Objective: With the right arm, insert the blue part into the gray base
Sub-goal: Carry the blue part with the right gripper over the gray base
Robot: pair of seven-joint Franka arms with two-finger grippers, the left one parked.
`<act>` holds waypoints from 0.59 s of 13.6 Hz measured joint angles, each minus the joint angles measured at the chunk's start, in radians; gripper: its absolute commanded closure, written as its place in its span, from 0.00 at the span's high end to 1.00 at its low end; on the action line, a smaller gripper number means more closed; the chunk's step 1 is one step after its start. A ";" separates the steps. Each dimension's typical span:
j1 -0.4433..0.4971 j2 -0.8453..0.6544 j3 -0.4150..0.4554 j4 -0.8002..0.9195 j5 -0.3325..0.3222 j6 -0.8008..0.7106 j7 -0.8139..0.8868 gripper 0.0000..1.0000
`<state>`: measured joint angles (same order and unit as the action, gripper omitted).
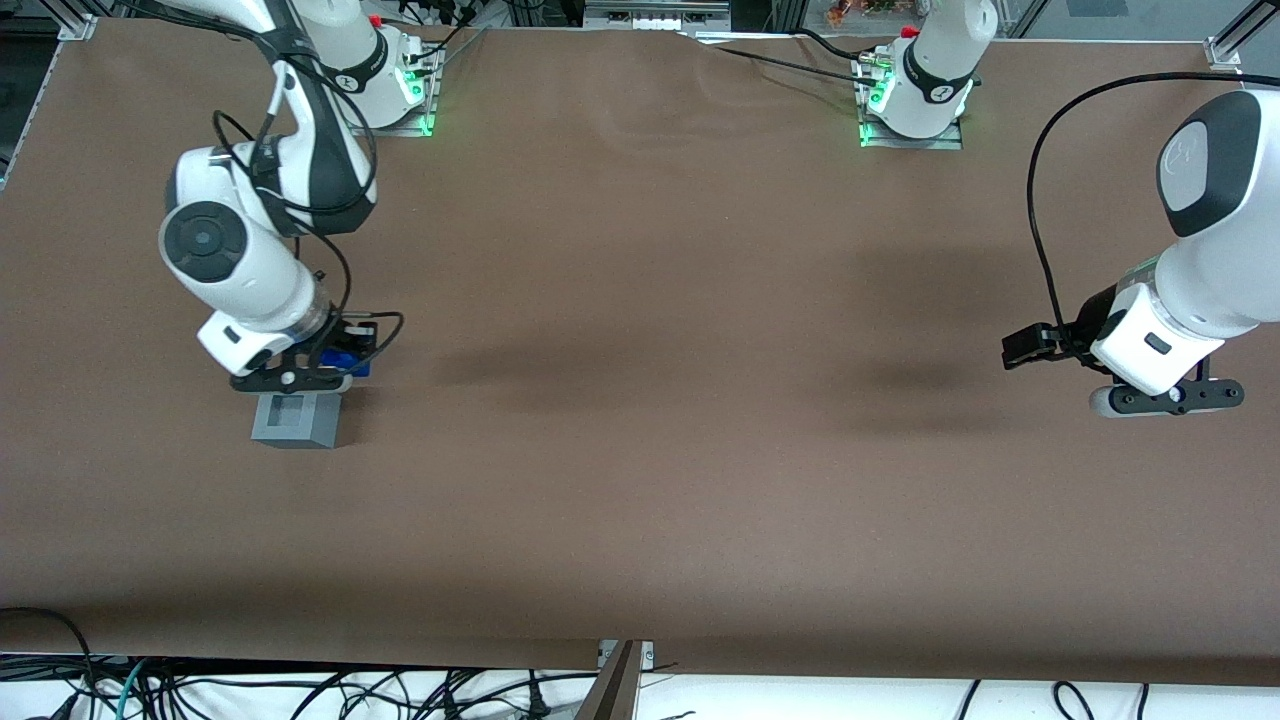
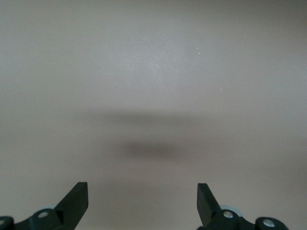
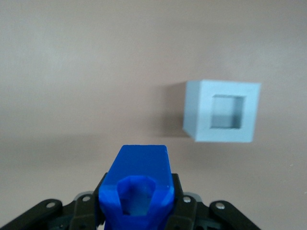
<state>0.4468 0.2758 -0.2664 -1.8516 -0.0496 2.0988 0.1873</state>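
The blue part [image 3: 135, 189] sits clamped between the black fingers of the right arm's gripper [image 3: 135, 211], lifted clear of the brown table [image 1: 640, 400] — the wrist camera looks straight down past it, showing its sloped upper face and a rounded hollow in the end nearest the lens. From the front only a sliver of that blue [image 1: 352, 364] peeks out beside the gripper [image 1: 318, 372], mostly hidden under the white wrist of the right arm [image 1: 240, 270] and its looped black cable. The gray base [image 1: 296, 420] stands on the table just nearer to the front camera than the gripper, toward the working arm's end of the table; its top edge looks almost tucked under the black camera bracket in that view. The wrist view tells more: the base [image 3: 223, 111] is apart from the held part and off to one side of it, not directly under it, and its square recess [image 3: 228, 111] faces up, open and unfilled — a detail the front view gives only faintly as a darker square on the cube's top. The parked arm's wrist camera shows bare tabletop with a soft shadow.
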 measured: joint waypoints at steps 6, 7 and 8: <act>-0.104 0.067 -0.001 0.040 0.000 0.001 -0.027 0.00; -0.104 0.073 0.000 0.043 0.000 0.001 -0.027 0.00; -0.104 0.075 0.002 0.045 0.000 0.001 -0.027 0.00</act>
<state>0.3433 0.3506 -0.2644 -1.8063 -0.0495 2.1002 0.1599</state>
